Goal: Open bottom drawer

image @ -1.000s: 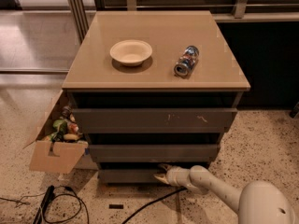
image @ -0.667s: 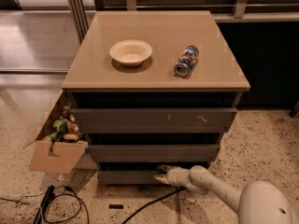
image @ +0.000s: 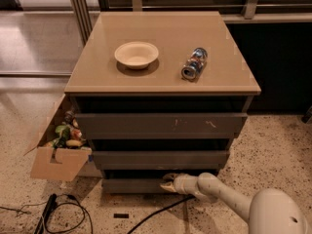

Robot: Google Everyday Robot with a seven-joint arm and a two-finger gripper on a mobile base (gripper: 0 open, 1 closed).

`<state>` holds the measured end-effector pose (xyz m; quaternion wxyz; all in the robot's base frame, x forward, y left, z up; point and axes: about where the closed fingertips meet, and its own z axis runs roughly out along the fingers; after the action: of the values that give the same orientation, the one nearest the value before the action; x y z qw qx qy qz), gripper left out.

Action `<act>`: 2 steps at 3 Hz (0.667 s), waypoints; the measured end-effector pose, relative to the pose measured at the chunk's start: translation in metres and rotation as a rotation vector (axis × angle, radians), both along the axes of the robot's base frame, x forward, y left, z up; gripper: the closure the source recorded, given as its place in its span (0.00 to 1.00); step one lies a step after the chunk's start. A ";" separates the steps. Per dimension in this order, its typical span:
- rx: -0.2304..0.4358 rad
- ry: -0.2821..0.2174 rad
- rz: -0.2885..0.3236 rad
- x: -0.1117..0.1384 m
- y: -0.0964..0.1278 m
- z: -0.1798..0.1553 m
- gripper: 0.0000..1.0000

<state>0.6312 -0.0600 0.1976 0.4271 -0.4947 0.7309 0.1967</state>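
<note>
One camera looks down from high in front of the cabinet (image: 161, 126) (fairly near), the hand (image: 167, 183) low at the bottom drawer (image: 131, 185)

A pale bowl (image: 136, 54) sits on the tan top (image: 161, 28). A can (image: 194, 64) lies on its side to the right of it, apart. An open box (image: 53, 165) full of small things stands on the floor at the left. Black cables (image: 66, 212) lie nearby. The gripper (image: 168, 183) is low at the front.
</note>
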 end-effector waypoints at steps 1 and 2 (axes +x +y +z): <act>0.000 0.000 0.000 0.000 0.000 0.001 1.00; 0.015 -0.005 0.006 -0.018 -0.008 -0.003 1.00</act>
<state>0.6130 -0.0683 0.1949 0.4319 -0.4940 0.7270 0.2022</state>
